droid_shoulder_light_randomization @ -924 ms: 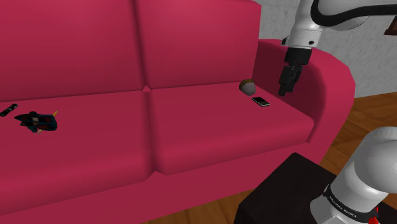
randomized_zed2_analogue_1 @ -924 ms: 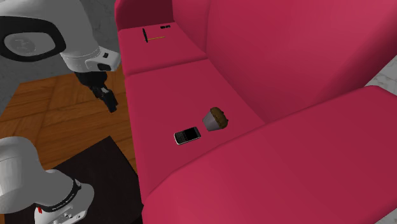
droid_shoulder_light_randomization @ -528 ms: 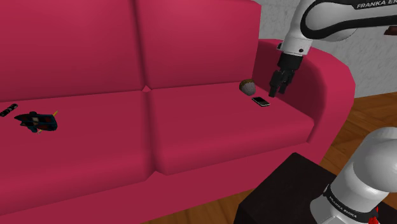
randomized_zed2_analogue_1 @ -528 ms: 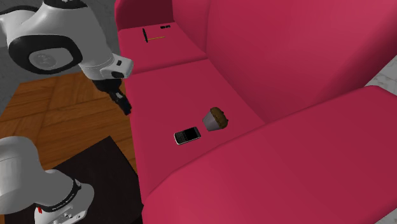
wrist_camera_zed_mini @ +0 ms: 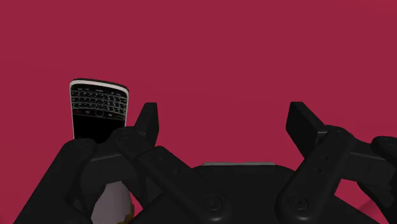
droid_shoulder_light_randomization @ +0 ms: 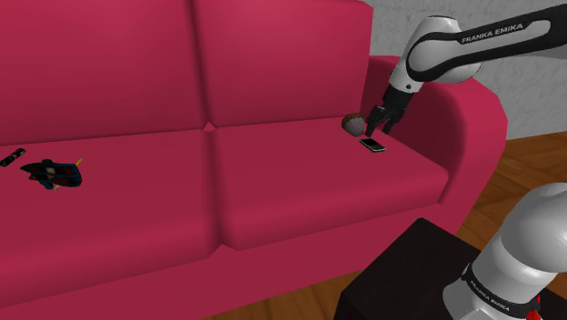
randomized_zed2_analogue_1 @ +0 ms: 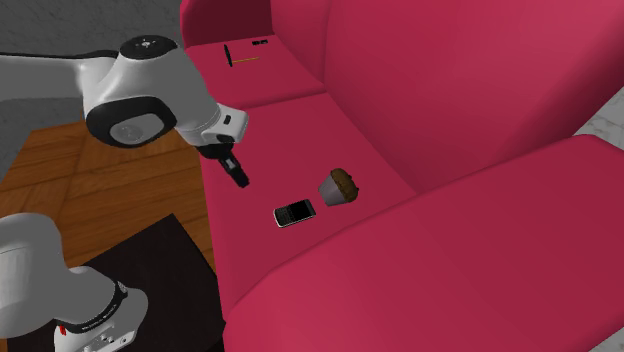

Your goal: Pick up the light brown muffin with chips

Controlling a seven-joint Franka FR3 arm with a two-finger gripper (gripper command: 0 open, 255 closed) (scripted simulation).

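The muffin (droid_shoulder_light_randomization: 353,122) has a brown chip-dotted top and a grey wrapper, and lies tipped on its side on the red sofa seat (droid_shoulder_light_randomization: 300,173), close to the backrest. In the second exterior view the muffin (randomized_zed2_analogue_1: 341,186) sits just beyond a black phone (randomized_zed2_analogue_1: 294,212). My gripper (droid_shoulder_light_randomization: 373,121) hovers over the front of the seat, to one side of the phone and still short of the muffin, well above the cushion. Its fingers (wrist_camera_zed_mini: 147,121) stand wide apart with bare red cushion between them, so the gripper (wrist_camera_zed_mini: 224,121) is open. A pale bit of the muffin wrapper (wrist_camera_zed_mini: 112,203) peeks out behind the hand.
The sofa armrest (droid_shoulder_light_randomization: 454,100) rises close behind the gripper. A dark bundle (droid_shoulder_light_randomization: 53,173) and a small black strip (droid_shoulder_light_randomization: 11,157) lie far off on the other seat. The black stand (droid_shoulder_light_randomization: 409,273) and wooden floor (randomized_zed2_analogue_1: 90,190) lie in front of the sofa.
The arm has swung from beside the armrest towards the shoulder view's left and downwards, bringing the gripper over the front of the seat, nearer the phone and muffin. The muffin and phone have not moved.
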